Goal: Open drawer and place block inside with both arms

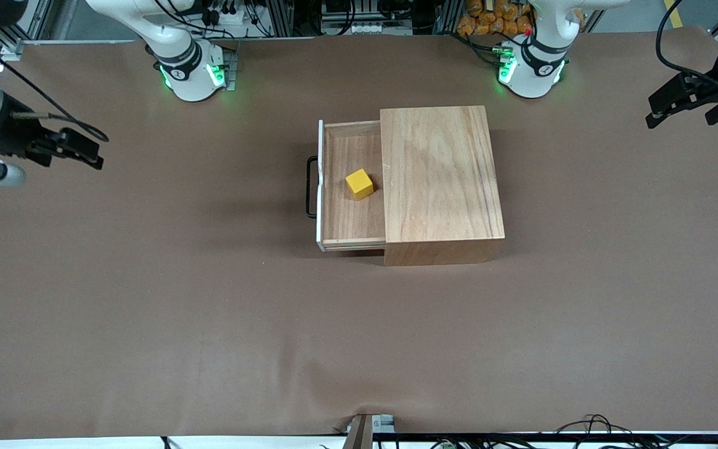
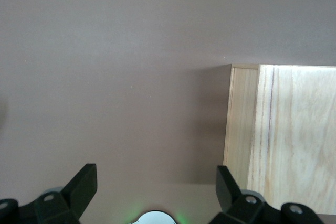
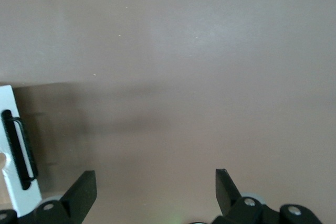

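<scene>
Block [image 1: 359, 184] sits in the open drawer [image 1: 351, 218], well apart from both wide-spread tools [image 1: 88, 149] [image 1: 667, 106].

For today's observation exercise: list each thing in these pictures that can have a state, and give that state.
Drawer: pulled open, handle toward the right arm's end.
Block: resting in the drawer, held by nothing.
Box: flat on the table.
Left gripper: open, empty, over bare table.
Right gripper: open, empty, over bare table.

Brown table covering [image 1: 209, 324], cables [image 1: 596, 427] along its nearer edge
</scene>
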Controlling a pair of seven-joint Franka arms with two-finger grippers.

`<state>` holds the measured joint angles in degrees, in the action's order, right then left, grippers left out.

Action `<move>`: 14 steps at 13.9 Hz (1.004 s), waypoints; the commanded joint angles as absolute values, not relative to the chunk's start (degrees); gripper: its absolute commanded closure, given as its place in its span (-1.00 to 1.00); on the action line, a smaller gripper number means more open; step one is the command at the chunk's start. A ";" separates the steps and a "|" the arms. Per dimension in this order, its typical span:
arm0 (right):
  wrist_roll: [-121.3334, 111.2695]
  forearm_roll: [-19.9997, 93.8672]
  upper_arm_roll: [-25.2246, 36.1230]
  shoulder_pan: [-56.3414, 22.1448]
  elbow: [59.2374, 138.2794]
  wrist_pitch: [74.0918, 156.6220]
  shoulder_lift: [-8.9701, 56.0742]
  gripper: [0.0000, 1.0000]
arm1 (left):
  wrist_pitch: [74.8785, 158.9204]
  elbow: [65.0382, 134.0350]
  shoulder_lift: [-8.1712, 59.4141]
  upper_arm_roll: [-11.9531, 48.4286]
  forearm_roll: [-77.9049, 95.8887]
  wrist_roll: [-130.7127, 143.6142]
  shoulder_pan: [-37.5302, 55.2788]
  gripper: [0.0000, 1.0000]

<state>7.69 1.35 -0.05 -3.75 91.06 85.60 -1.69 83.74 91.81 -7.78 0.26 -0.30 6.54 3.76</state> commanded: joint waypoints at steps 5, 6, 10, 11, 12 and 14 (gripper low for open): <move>-0.26 -0.18 -1.41 2.28 91.68 86.66 -3.34 -1.00 | 83.76 90.97 -8.26 0.62 -1.05 5.89 3.34 -1.00; -0.70 -0.26 -1.23 2.29 91.15 86.57 -3.17 -1.00 | 83.76 90.97 -8.26 0.62 -1.05 5.89 3.34 -1.00; -0.44 -0.26 -1.23 1.76 89.74 86.40 -3.08 -1.00 | 86.56 90.70 -7.47 0.62 -0.97 5.89 3.34 -1.00; -0.27 -0.26 -1.23 1.67 89.56 86.40 -2.90 -1.00 | 87.01 90.62 -7.12 0.62 -0.88 5.89 3.51 -1.00; -0.26 -0.18 -1.32 1.58 89.56 86.40 -2.73 -1.00 | 87.27 90.70 -7.12 0.62 -0.88 5.98 3.69 -1.00; -0.26 -0.26 -1.41 1.49 88.95 86.14 -2.72 -1.00 | 87.10 90.70 -7.21 0.62 -0.70 5.89 3.52 -1.00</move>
<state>0.23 0.69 -0.71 1.09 90.00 86.77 -2.63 87.04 91.43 -7.41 0.32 -0.30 6.54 3.78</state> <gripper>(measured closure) 0.000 0.000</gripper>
